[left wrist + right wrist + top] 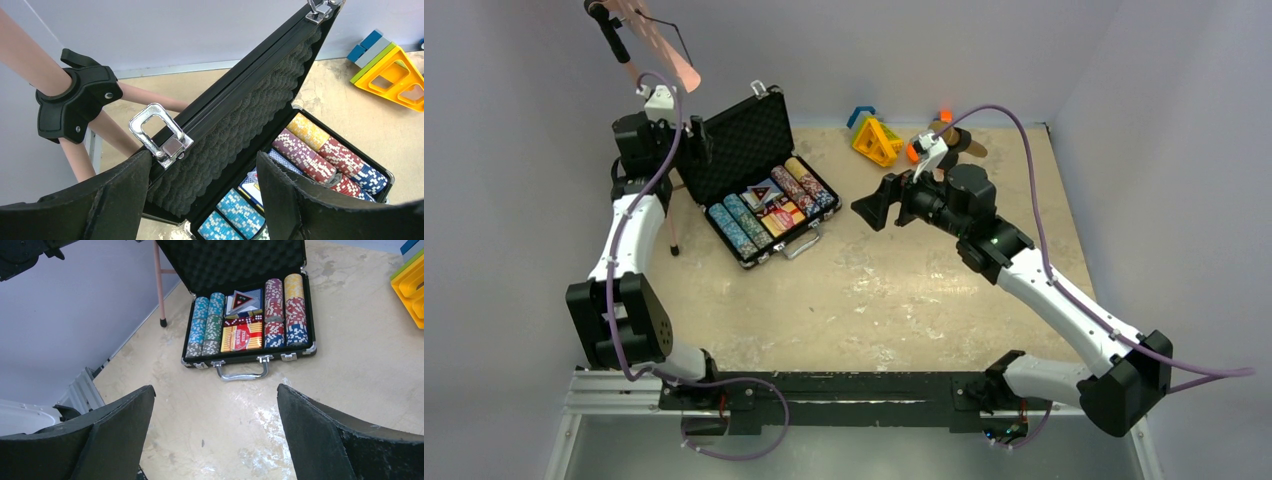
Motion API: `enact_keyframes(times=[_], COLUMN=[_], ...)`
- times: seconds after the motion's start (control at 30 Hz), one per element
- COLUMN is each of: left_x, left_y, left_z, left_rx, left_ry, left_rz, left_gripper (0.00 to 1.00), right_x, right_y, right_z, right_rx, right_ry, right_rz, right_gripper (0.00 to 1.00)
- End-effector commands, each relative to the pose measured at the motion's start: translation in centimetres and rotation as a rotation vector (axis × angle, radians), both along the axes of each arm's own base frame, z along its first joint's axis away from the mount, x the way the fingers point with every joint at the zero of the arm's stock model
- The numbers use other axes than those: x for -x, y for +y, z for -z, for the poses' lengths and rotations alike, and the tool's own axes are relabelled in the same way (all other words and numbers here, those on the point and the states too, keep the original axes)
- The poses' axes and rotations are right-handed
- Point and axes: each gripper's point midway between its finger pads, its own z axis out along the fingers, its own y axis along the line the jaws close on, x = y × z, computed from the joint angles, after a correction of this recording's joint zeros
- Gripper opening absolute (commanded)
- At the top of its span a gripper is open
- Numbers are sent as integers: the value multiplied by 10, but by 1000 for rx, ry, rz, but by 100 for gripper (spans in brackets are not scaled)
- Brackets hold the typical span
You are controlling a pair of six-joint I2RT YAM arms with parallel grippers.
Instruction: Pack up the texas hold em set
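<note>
The black briefcase point(769, 200) stands open at the table's back left, its foam-lined lid point(742, 145) raised. Rows of poker chips point(280, 305) and card decks point(242, 336) fill its tray. A silver handle point(242, 372) faces the table's middle. My left gripper point(694, 140) is open at the lid's top edge. In the left wrist view the lid point(235, 115) and its silver latch point(161, 136) run between the wide-apart fingers point(125, 192), the left one right against the latch. My right gripper point(871, 205) hovers open to the right of the case, nothing between its fingers point(120, 435).
A pink tripod stand with a black hub point(75, 100) rises just left of the case, one leg point(159, 285) reaching the table beside it. Yellow, blue and orange toy shapes point(874, 138) lie at the back centre. Grey walls close the left, back and right.
</note>
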Motion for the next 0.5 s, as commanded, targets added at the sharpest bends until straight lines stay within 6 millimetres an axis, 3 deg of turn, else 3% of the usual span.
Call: enact_keyframes(times=[0.0,0.13,0.23,0.33,0.47], left_x=[15,30,53,87,154], left_y=[-25,-47,-63,-93,-150], left_z=[24,36,48,43,27], left_rx=[26,30,81,147,290], left_ry=[73,122,180,219,266], left_rz=[48,88,104,189,459], left_gripper=[80,80,80,81,82], right_x=[3,5,6,8,9], right_y=[1,0,0,-1,-5], right_z=[-15,-14,-12,-12,-11], right_rx=[-42,-47,-51,-52,-48], right_ry=[-44,-44,-42,-44,-50], right_rz=[-19,-19,-19,-18,-4], right_gripper=[97,97,97,97,98])
